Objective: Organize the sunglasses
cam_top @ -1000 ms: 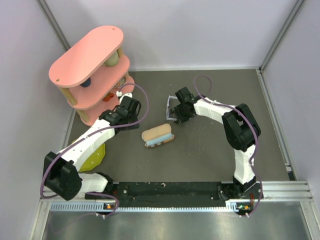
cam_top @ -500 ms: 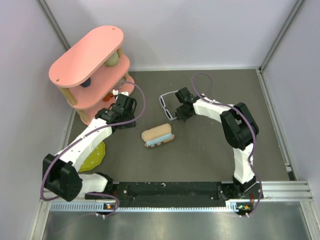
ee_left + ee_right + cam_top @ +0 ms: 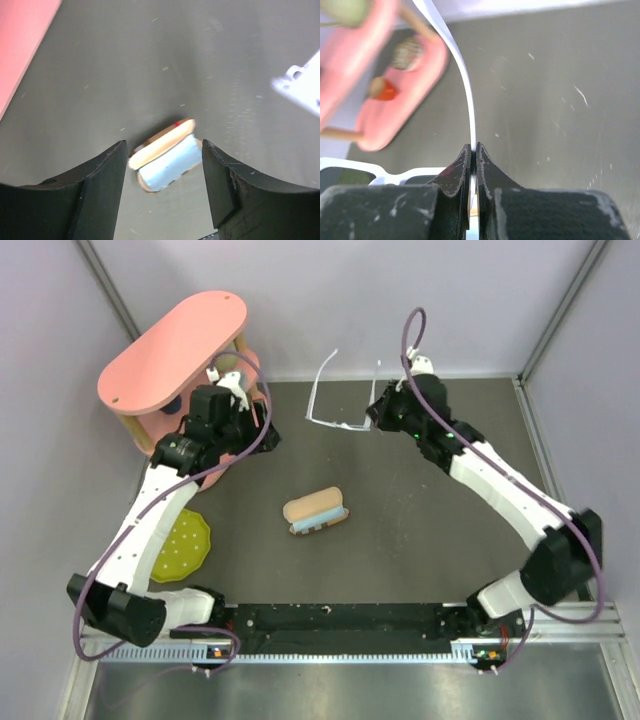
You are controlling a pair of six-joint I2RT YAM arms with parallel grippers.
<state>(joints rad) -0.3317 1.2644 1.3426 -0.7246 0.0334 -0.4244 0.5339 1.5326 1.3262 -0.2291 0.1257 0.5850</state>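
The sunglasses (image 3: 335, 423) are clamped in the right gripper's (image 3: 380, 417) jaws near the far edge, not yet cased; the left gripper's (image 3: 162, 185) jaws are held apart.

Pink shelf (image 3: 170, 350) far left; open case (image 3: 315, 512) central; yellow plate (image 3: 185, 545) nearer.

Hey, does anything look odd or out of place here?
The sunglasses are held aloft, the right pincer shut on one thin temple arm, so the frame hangs askew. The case lies open, a blue cloth inside.
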